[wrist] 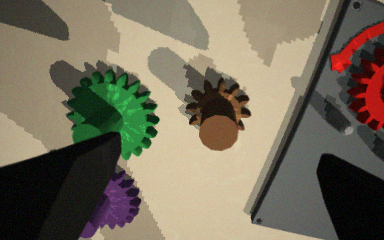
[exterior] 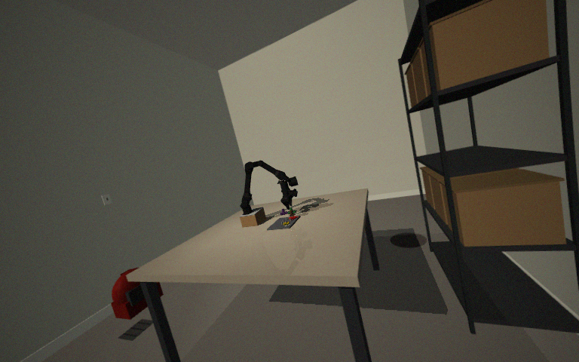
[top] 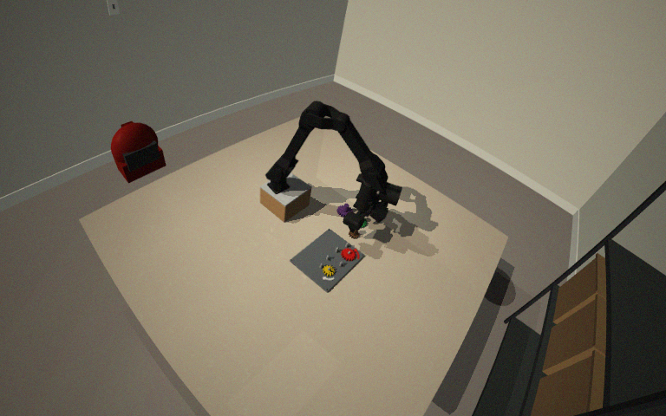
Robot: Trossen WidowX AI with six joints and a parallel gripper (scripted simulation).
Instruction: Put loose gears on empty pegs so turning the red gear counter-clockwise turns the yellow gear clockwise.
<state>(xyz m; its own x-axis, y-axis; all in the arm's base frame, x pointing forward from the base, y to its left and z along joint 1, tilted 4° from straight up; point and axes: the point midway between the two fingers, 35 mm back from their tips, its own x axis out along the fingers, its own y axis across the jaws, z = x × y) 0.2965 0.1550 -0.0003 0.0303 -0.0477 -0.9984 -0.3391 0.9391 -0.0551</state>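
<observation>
My gripper is open and empty, pointing down over the brown gear, whose upright handle shows between the fingertips in the wrist view. The green gear stands beside it, partly behind the left finger. The purple gear is farther over, partly hidden by that finger. The grey board bears the red gear and the yellow gear with its black stripe. Several short pegs stand empty, one near the red gear.
The red arrow lies beside the red gear, the white arrow beside the yellow one. The arm's base block stands behind the board. A shelf rack stands beyond the table.
</observation>
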